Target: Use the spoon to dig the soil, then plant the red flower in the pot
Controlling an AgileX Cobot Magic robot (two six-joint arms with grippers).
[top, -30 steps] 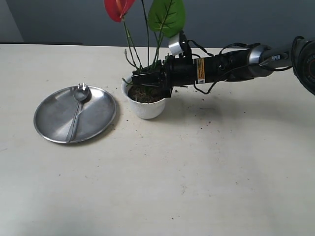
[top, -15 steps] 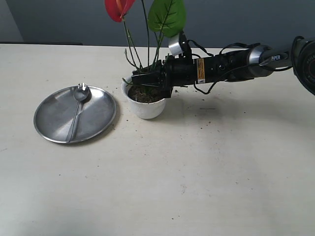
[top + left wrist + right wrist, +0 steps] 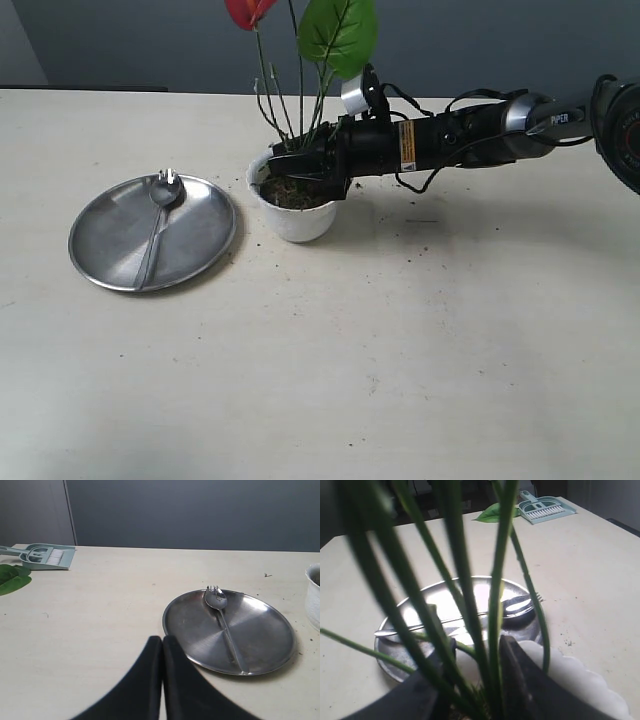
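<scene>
The right gripper [image 3: 477, 647] is a little open, loose around the stems of the red flower [image 3: 248, 10]. Right under it, the soil [image 3: 290, 195] in the pot [image 3: 300, 222] looks crumbly, so the flower could tip over. Farther off, the spoon [image 3: 160, 215] rests on the plate [image 3: 110, 250].

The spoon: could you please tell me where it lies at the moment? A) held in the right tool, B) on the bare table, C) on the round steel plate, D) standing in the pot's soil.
C: the spoon lies flat on the steel plate, apart from the pot.
</scene>
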